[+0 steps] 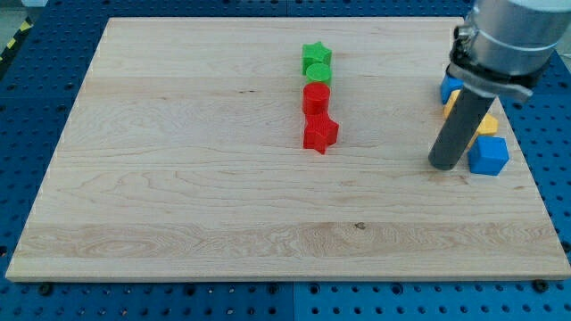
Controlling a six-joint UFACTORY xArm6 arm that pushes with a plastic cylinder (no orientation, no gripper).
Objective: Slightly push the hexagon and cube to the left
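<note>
Down the middle of the tabletop (178, 178) runs a touching column: green star (315, 54), green cylinder (318, 74), red cylinder (316, 97), red star (320, 134). Right of it, my tip (444, 165) rests just left of the blue cube (488, 155). Behind the rod sit two yellow blocks (486, 124), whose shapes I cannot tell, and a second blue block (451, 87). I carry no gripper.

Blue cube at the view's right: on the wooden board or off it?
On. The blue cube rests wholly on the wooden board, near its right edge.
</note>
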